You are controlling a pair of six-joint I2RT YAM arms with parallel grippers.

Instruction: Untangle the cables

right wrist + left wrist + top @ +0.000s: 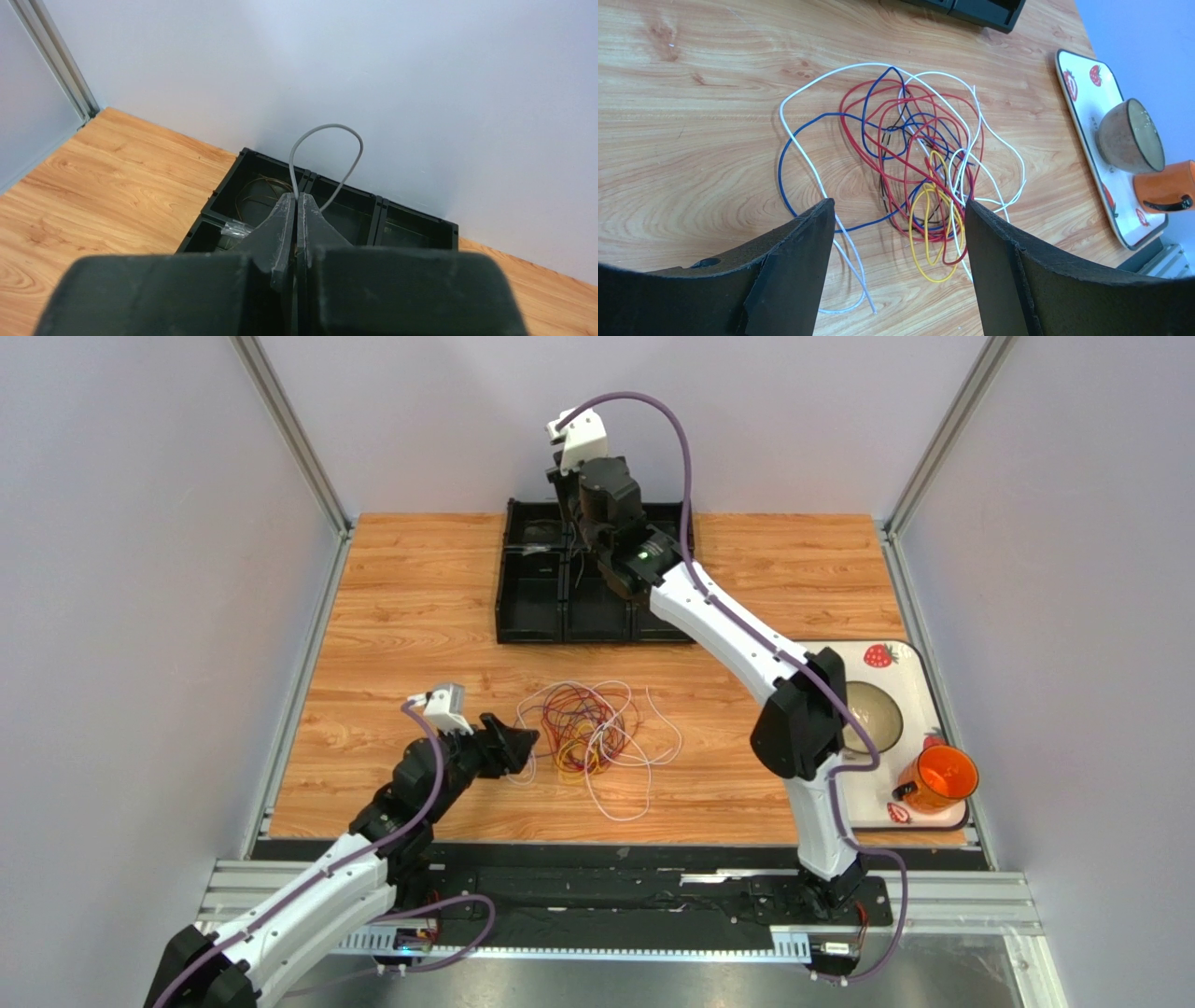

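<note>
The cables (589,728) lie in a loose tangle on the wooden table, in white, red, yellow, blue and a dark colour; the left wrist view shows them (913,161) close up. My left gripper (526,745) is open and empty, just left of the tangle, with the near white and yellow loops between its fingers (899,206). My right gripper (565,487) is at the back, above the black tray (561,609). It is shut on a pale grey cable (337,129) that loops up from its tips (295,199).
The black tray (393,224) has several compartments; one holds a thin brownish coil (256,189). At the right edge stands a white strawberry-print tray (912,672) with a bowl (863,707) and an orange cup (943,774). Grey walls close in three sides.
</note>
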